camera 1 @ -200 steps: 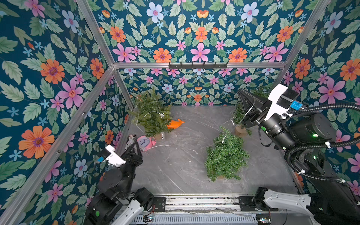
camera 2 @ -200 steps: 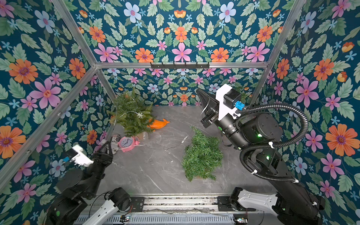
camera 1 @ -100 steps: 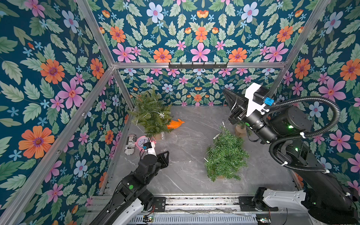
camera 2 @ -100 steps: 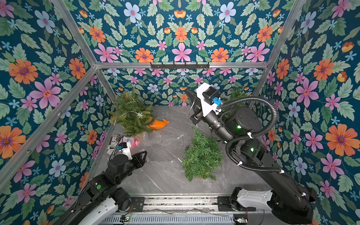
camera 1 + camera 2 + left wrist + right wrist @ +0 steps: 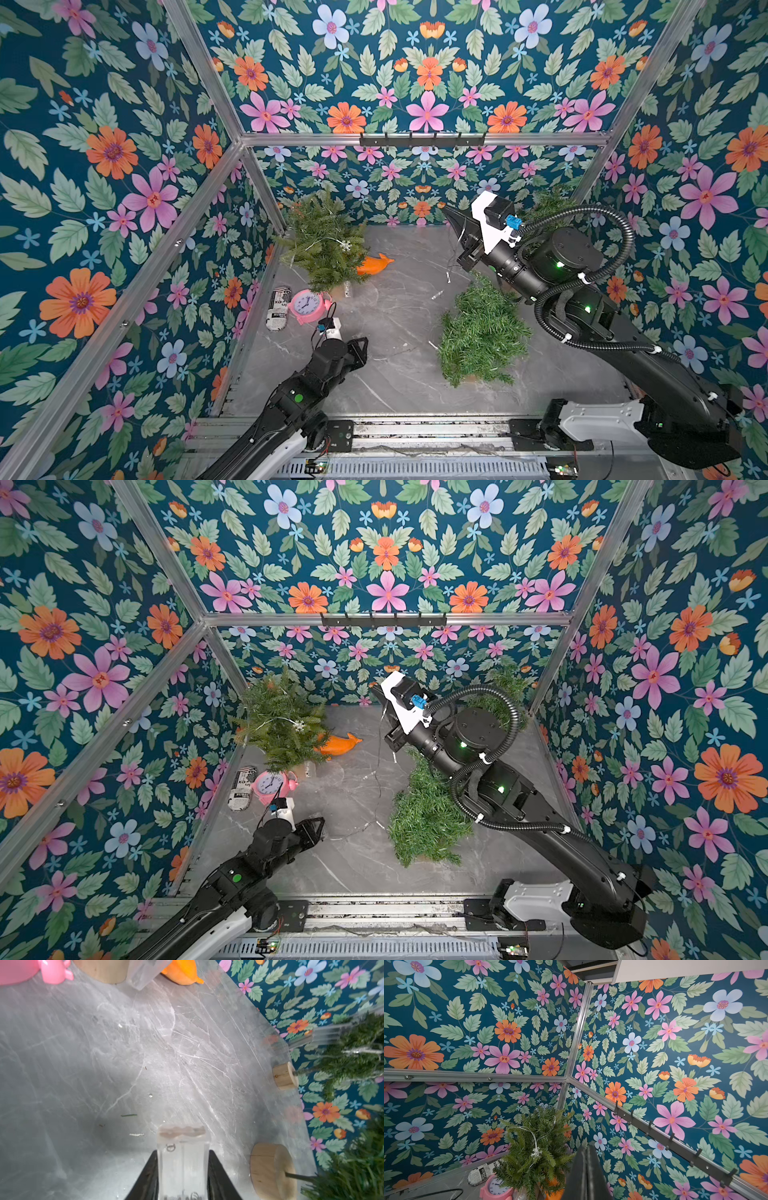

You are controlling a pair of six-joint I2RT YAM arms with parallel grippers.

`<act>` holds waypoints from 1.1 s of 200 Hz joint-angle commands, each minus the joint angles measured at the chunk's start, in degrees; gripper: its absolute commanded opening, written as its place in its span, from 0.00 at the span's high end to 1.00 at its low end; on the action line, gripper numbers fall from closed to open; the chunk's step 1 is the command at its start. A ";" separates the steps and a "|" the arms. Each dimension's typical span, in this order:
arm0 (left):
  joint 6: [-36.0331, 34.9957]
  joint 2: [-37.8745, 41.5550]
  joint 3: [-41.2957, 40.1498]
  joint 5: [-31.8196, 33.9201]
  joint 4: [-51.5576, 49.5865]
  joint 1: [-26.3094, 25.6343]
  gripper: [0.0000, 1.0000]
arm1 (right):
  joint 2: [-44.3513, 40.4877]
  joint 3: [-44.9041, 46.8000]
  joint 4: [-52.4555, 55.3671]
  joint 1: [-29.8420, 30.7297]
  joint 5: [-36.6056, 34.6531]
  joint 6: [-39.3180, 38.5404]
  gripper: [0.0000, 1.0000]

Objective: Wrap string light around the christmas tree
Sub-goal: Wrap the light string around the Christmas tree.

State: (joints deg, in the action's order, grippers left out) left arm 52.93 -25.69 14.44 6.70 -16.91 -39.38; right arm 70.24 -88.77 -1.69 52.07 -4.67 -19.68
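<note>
String light: thin wire, hanging from above down to the tabletop, then trailing along it toward the clear battery box.
Right fingers: pressed together, raised high near the back wall; the wire hangs from them.
Left fingers: part open, clamped on both sides of the battery box, low over the tabletop.
Christmas tree: on the tabletop under the right arm; the wire hangs just beside it, not around it.

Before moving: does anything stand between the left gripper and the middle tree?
Nothing solid: bare table lies between the left gripper, holding the battery box, and the tree; only the light string crosses it.
</note>
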 commanded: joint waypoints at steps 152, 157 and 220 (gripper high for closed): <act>-11.06 -3.02 22.78 4.73 -4.61 0.06 0.29 | 2.91 3.96 -4.01 0.04 1.28 -2.09 0.99; -12.98 -4.04 25.30 2.34 -3.81 0.12 0.30 | 3.06 3.96 -4.14 0.04 1.10 -2.03 0.99; -24.58 -20.83 49.53 -29.02 12.72 0.00 0.31 | 3.94 3.49 -5.51 0.04 -1.28 -1.93 0.98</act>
State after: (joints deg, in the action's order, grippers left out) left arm 33.41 -43.22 60.53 -8.69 -13.91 -39.38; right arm 74.02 -84.68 -4.29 52.07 -4.54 -20.56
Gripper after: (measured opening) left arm 0.687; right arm 0.051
